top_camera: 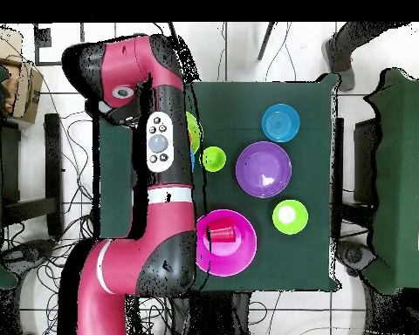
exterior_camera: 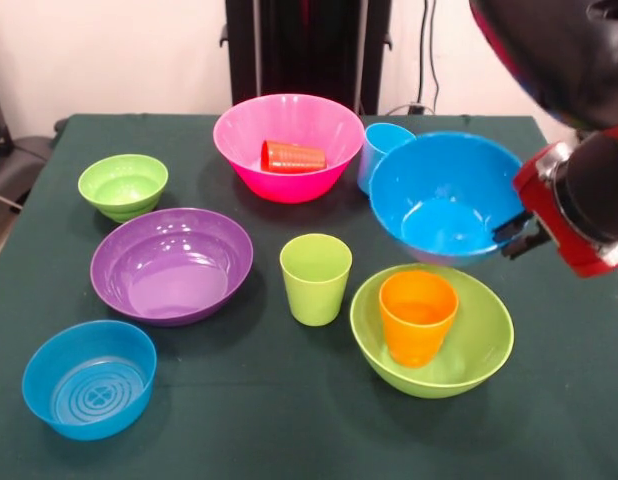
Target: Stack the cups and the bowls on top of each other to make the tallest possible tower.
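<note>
Gripper (exterior_camera: 516,236) grips blue bowl (exterior_camera: 444,197) rim; orange cup (exterior_camera: 417,316) in green bowl (exterior_camera: 475,345).

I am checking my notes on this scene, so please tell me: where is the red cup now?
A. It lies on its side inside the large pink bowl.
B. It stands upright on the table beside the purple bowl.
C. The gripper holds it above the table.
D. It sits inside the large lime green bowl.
A: the red cup lies on its side inside the large pink bowl; the overhead view shows the same.
</note>
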Action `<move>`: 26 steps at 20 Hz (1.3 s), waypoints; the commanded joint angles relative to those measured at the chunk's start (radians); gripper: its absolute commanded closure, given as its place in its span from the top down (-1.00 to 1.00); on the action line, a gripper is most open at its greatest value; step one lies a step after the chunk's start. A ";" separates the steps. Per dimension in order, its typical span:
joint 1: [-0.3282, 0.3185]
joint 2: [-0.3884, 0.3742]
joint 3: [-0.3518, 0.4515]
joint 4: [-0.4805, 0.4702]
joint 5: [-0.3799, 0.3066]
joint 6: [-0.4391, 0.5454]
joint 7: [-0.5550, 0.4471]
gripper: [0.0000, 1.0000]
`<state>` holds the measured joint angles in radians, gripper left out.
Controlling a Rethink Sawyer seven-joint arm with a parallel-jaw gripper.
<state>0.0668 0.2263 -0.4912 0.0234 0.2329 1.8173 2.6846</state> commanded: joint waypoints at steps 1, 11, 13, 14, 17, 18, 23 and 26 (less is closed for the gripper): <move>-0.010 0.019 0.007 0.054 0.000 -0.118 -0.256 -1.00; -0.032 0.054 -0.038 0.036 0.045 -0.186 -0.302 -1.00; -0.033 0.054 -0.048 0.036 0.055 -0.182 -0.299 -1.00; -0.033 0.055 -0.055 0.036 0.060 -0.182 -0.299 -1.00; -0.033 0.057 -0.071 0.036 0.077 -0.173 -0.301 -1.00; -0.032 0.055 -0.076 0.036 0.083 -0.166 -0.301 -1.00; -0.037 0.039 -0.131 0.025 0.173 -0.052 -0.288 -1.00; -0.042 0.042 -0.177 0.017 0.225 -0.027 -0.286 -1.00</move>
<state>0.0569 0.2651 -0.6228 0.0231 0.3888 1.7242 2.6827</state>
